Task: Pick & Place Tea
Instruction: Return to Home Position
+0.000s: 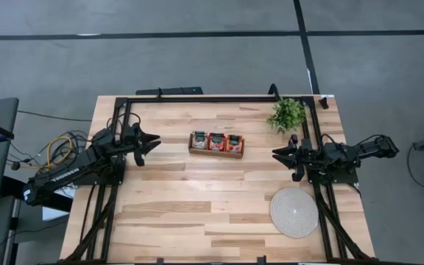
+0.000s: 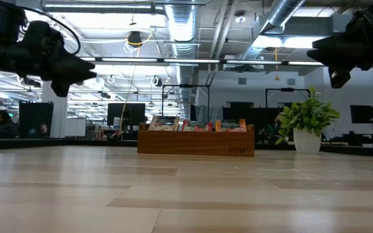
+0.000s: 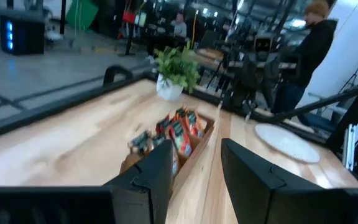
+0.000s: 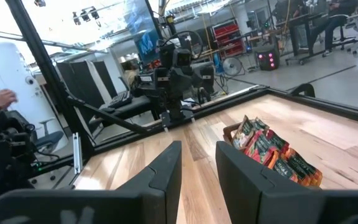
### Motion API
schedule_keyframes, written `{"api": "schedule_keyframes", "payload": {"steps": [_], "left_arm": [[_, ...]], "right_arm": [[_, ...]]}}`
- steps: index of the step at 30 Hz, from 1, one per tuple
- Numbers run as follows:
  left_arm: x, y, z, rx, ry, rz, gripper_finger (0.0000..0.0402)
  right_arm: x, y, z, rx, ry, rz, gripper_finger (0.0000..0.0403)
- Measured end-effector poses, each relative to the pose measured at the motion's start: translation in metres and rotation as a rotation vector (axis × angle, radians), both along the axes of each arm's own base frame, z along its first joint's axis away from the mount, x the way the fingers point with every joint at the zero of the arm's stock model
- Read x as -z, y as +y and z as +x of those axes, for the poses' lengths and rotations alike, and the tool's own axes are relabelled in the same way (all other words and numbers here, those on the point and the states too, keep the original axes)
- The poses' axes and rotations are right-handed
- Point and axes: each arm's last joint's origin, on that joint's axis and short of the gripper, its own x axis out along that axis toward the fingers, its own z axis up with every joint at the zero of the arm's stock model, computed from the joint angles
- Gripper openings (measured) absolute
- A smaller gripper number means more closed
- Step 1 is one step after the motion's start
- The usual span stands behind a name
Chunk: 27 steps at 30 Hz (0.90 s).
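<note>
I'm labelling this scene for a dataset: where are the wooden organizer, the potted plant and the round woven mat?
wooden organizer (image 2: 186,144), low view, front wall.
potted plant (image 1: 287,114), high view, middle of the leaves.
round woven mat (image 1: 294,212), high view, its centre.

Two dark arms facing each other, left gripper (image 1: 152,140) held level, jaws parted with nothing between them, left arm (image 1: 65,173) folded back behind it, right gripper (image 1: 277,153) likewise level, jaws parted and empty, right arm (image 1: 352,153) folded short behind it
</note>
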Motion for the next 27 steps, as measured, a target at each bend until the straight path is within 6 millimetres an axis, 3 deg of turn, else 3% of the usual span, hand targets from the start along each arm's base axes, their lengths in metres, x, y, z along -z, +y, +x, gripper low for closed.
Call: {"api": "schedule_keyframes", "payload": {"steps": [27], "left_arm": [[-0.0032, -0.0012, -0.0021, -0.001, -0.034, 0.021, 0.0128]], "right_arm": [[0.0002, 0.0000, 0.0000, 0.000, 0.001, 0.000, 0.0092]]}}
